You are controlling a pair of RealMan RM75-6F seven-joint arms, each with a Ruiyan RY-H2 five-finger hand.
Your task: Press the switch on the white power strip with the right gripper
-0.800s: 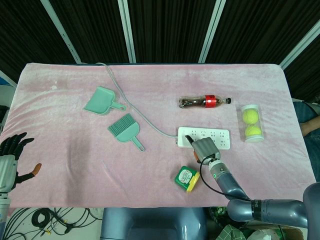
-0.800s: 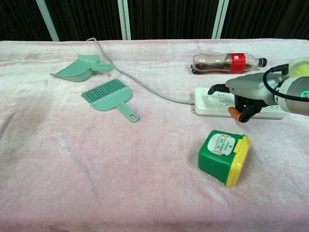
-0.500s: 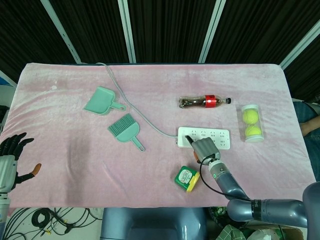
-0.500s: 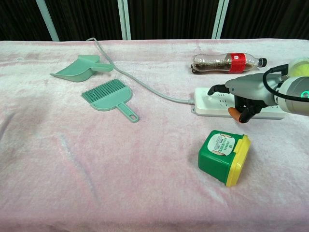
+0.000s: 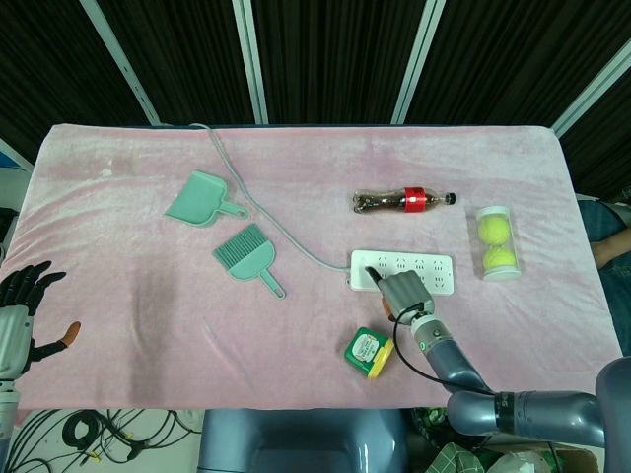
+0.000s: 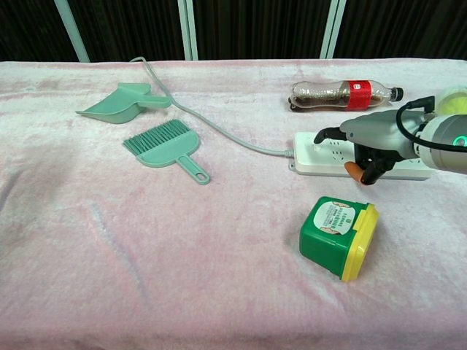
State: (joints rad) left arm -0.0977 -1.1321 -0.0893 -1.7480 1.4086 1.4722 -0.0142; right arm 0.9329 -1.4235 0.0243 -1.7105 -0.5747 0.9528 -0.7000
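Note:
The white power strip lies on the pink cloth right of centre, its grey cable running off to the far left. My right hand rests over the strip's left half. One dark fingertip is stretched out and touches the strip's left end, covering the spot beneath it; the other fingers are curled under, holding nothing. My left hand hangs at the table's near left edge with fingers spread and nothing in it.
A green and yellow box sits just in front of the strip. Behind it lies a cola bottle. A clear tube of tennis balls is to the right. A teal brush and dustpan lie left.

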